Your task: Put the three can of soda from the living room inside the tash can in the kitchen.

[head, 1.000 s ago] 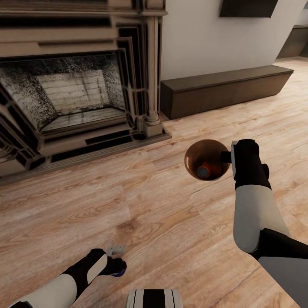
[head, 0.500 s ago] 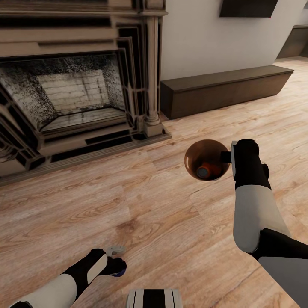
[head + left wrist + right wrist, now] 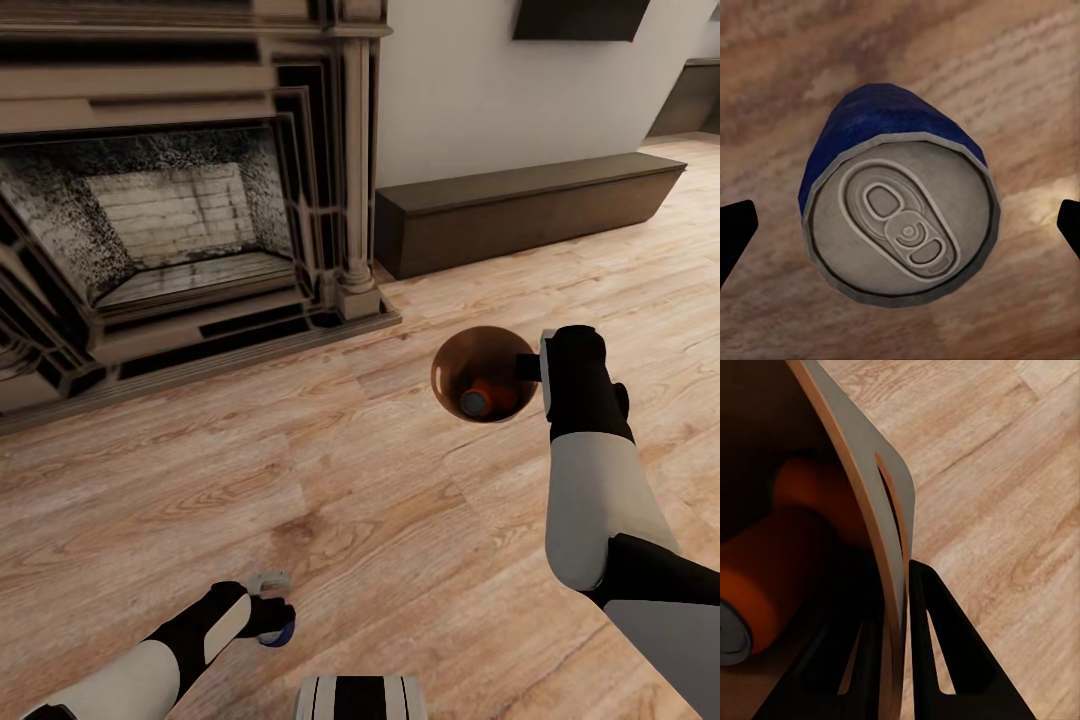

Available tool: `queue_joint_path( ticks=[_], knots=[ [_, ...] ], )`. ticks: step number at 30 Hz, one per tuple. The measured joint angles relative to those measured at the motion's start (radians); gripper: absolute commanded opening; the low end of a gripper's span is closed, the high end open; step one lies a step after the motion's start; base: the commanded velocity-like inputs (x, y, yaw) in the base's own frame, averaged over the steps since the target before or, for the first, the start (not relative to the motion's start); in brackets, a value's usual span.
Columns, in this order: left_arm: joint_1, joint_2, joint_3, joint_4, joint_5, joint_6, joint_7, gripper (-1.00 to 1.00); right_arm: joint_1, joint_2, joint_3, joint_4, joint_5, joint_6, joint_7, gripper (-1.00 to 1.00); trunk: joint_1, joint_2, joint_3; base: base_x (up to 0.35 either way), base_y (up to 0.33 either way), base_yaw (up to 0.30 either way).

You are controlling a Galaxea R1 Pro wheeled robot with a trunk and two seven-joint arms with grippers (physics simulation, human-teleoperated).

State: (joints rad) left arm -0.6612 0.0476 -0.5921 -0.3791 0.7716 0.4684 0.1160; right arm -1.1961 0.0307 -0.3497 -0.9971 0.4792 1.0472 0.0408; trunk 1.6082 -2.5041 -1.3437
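Hovering low over the wood floor (image 3: 330,480) nearest the robot, the left gripper (image 3: 276,606) has its fingers spread wide, the dark blue can (image 3: 898,206) standing upright between them, apart from both tips. Farther out, the right gripper (image 3: 530,367) is pinched onto the rim of the copper-brown trash can (image 3: 452,365), one finger inside the wall and one outside. An orange can (image 3: 482,396) lies in it. Beyond stands the fireplace (image 3: 170,220) and a low dark bench (image 3: 520,210).
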Motion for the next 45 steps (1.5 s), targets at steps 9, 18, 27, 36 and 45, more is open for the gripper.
queue_joint_path(
  ticks=[9,18,27,36,45],
  knots=[
    [0.000,0.000,0.000,0.000,0.000,-0.003,0.001,1.00,0.000,-0.001,0.000,0.001,0.001,0.000,0.000,-1.00,0.002,-0.001,-0.015,0.000,0.000,0.000],
    [0.000,0.000,0.000,0.000,0.000,-0.002,0.000,1.00,0.000,-0.002,0.000,0.001,-0.001,0.000,0.000,-1.00,0.003,-0.001,-0.023,0.000,0.000,0.000],
    [0.000,0.000,0.000,0.000,0.000,-0.002,-0.001,1.00,0.000,-0.002,0.001,0.004,-0.001,0.000,0.000,-1.00,0.004,-0.002,-0.035,0.000,0.000,0.000],
    [-0.001,0.000,0.000,-0.002,0.000,-0.003,0.000,1.00,0.000,-0.002,0.000,0.005,-0.001,0.000,0.000,-1.00,0.004,-0.002,-0.035,0.000,0.000,0.000],
    [-0.001,0.000,0.000,-0.003,0.000,-0.004,0.001,1.00,0.000,-0.002,0.000,0.005,-0.001,0.000,0.000,-1.00,0.004,-0.002,-0.035,0.000,0.000,0.000]
  ],
)
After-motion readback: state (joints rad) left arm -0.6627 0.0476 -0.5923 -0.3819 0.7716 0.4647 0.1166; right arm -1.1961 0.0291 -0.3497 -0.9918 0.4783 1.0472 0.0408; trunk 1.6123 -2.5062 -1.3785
